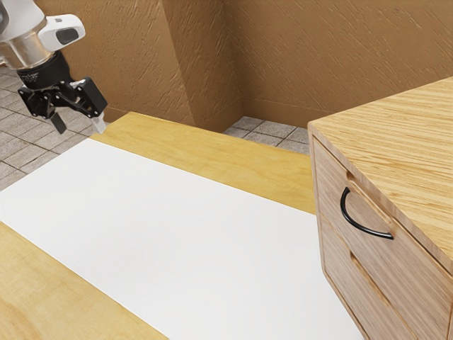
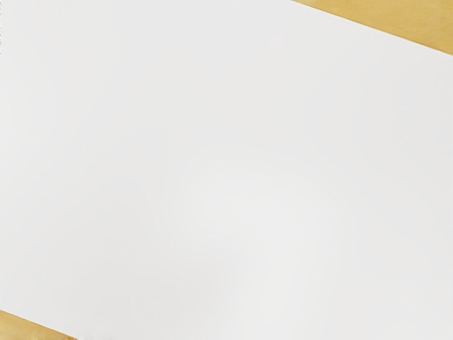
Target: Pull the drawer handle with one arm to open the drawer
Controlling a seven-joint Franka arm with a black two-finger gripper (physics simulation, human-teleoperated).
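Closest in the exterior view is the tabletop (image 1: 212,159), light wood with a wide white sheet (image 1: 177,241) lying across it. At the exterior view's right a wooden cabinet (image 1: 396,134) stands on the tabletop. Its upper drawer (image 1: 329,177) sits flush with the front, and a second drawer front (image 1: 368,290) lies below it. The black, curved drawer handle (image 1: 356,226) stands out from the upper front, untouched.

Farther back, at the exterior view's upper left, the arm (image 1: 28,42) comes down with its wrist tipped toward the far edge of the sheet. The claw (image 1: 78,122) hangs above that edge, its fingers apart with nothing between them. The drawer handle is well apart from it, across the whole sheet toward the exterior view's right and nearer the camera.

Under the hand, the wrist view shows the white sheet (image 2: 212,177) with strips of wood tabletop (image 2: 396,21) beside it.

Behind everything are brown walls (image 1: 283,49) and a tiled floor (image 1: 269,131).
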